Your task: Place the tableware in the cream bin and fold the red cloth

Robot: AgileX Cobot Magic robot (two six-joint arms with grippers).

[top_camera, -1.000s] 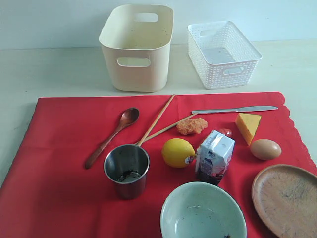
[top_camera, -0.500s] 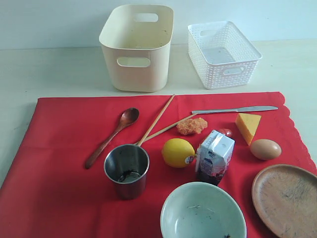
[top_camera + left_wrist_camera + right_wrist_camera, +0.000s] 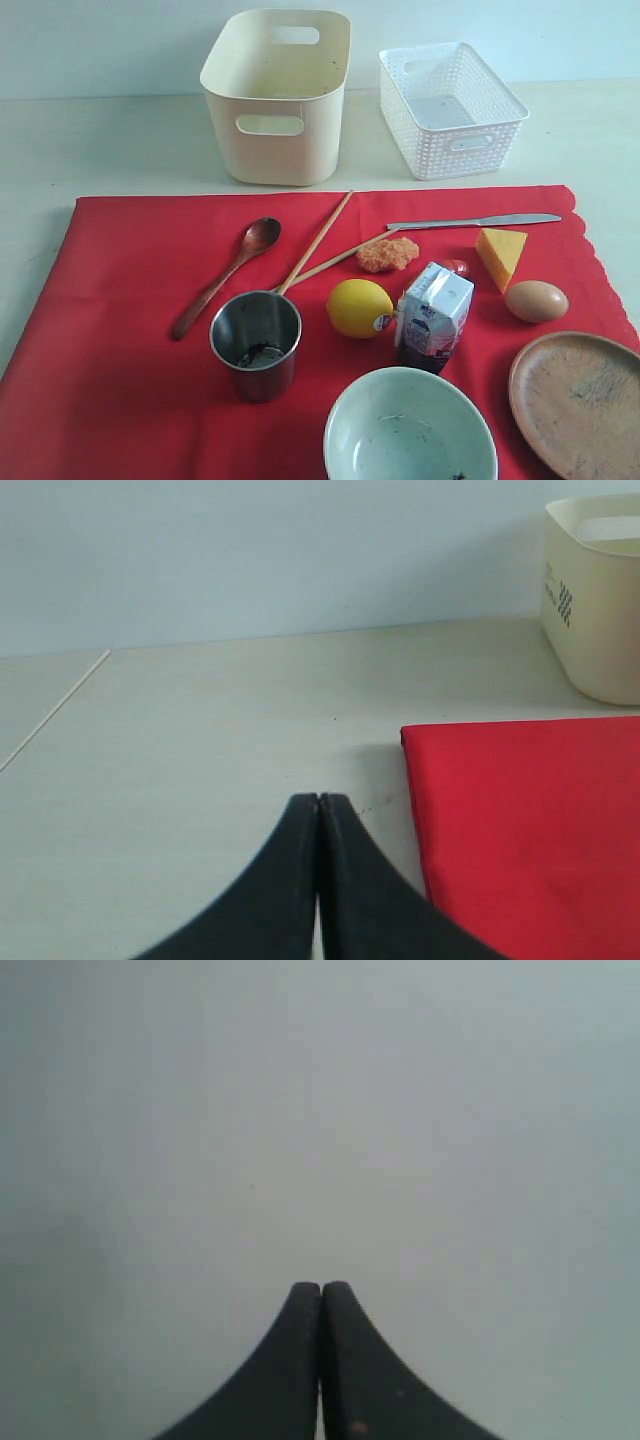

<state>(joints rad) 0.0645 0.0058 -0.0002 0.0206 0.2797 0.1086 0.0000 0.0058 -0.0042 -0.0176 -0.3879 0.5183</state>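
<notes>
- The left gripper (image 3: 318,802) has its jaws pressed together with nothing between them. It hovers over bare table (image 3: 200,740), near a corner of the red cloth (image 3: 530,820).
- The right gripper (image 3: 321,1288) is likewise closed and empty, facing a blank pale surface.
- The cloth lies spread flat. The cream bin (image 3: 300,155) and a white basket (image 3: 452,110) stand side by side beyond its far edge, off the fabric.
- A wooden spoon (image 3: 220,285) lies on the cloth's left part. The chopsticks (image 3: 318,240) beside it spread in a V, their near ends meeting by the cup (image 3: 262,378).
- The knife (image 3: 475,221) lies near the far edge.
- The cup stands upright. The bowl (image 3: 400,420) sits at the front edge and the plate (image 3: 578,400) at the front right, both on the cloth.
- A lemon (image 3: 359,307), milk carton (image 3: 433,315), egg (image 3: 536,300) and cheese wedge (image 3: 499,253) sit among them.
</notes>
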